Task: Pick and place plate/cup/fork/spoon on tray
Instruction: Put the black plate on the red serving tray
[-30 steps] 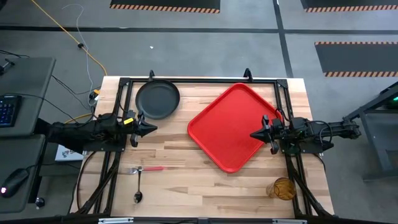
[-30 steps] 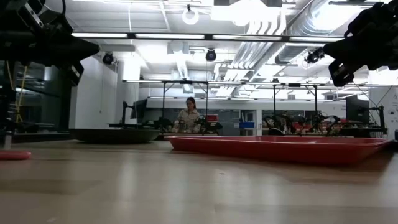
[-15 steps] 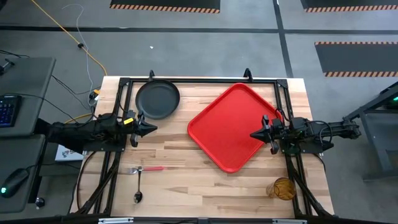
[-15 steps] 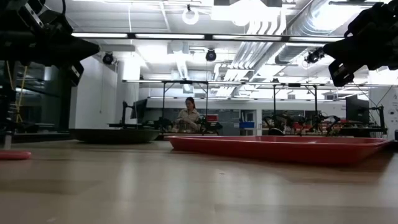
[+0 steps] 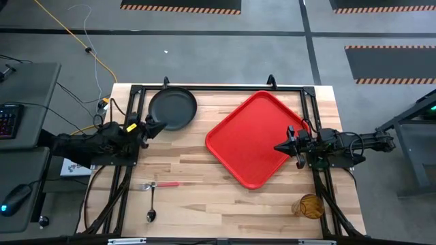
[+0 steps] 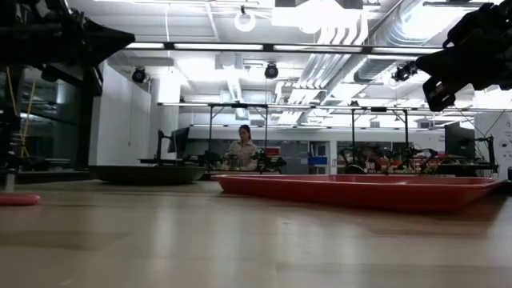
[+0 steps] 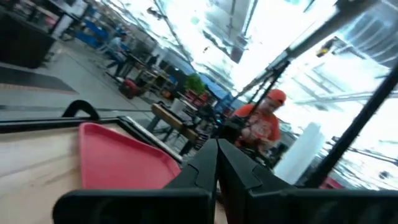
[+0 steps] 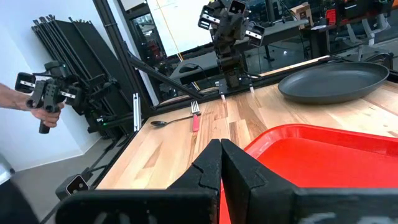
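Nothing placed yet: red square plastic tray [image 5: 255, 139] empty mid-bench. My left gripper [image 5: 159, 125], fingers pressed together, sits beside round dark plate [image 5: 173, 108] at far-left corner; right gripper [image 5: 279, 147] pressed together over tray.

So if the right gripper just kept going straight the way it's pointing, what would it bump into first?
Probably nothing on the table. The right gripper, fingers shut, points level across the red tray toward the left arm, and looks raised above the tray, so it would likely pass over it.

L tool [image 5: 155, 126] & R tool [image 5: 280, 147] both closed, arms raised, facing inward.
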Controlling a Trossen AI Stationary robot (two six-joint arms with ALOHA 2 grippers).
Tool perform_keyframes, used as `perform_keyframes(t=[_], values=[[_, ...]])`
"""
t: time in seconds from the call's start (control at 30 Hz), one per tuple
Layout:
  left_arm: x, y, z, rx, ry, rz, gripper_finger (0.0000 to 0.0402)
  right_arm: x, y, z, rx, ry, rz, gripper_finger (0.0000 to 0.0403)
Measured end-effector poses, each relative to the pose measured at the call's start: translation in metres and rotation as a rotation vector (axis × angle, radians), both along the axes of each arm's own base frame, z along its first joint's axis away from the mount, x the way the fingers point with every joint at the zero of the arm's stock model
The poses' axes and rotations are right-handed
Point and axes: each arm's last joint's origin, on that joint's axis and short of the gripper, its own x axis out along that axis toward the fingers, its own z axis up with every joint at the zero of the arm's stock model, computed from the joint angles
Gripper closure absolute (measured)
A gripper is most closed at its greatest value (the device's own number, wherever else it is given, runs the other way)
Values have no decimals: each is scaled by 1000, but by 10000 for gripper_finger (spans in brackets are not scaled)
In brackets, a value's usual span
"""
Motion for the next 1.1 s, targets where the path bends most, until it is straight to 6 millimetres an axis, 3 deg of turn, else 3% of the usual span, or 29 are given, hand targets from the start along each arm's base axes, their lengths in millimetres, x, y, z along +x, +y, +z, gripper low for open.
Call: perform_keyframes(t=[0.13,0.33,0.43,0.57,0.7,0.8,0.9,1.0,1.1], values=[[-1,1,1,-47,-23,23,398,0,0,0,0,0,0,402],[0,2,11,-264,-185,3,386,0,0,0,0,0,0,402],[6,-1,31,-266,-198,-71,358,0,0,0,0,0,0,402],[25,-9,74,-153,-102,-236,304,0,0,0,0,-1,0,402],[56,-18,116,-19,176,-498,247,0,0,0,0,0,0,402],[75,-24,126,13,519,-694,215,0,0,0,0,0,0,402],[82,-35,116,5,881,-849,197,0,0,0,0,-1,0,402],[78,-49,92,-22,1201,-933,193,0,0,0,0,0,0,402],[74,-65,70,-22,1401,-937,195,0,0,0,0,0,0,402]])
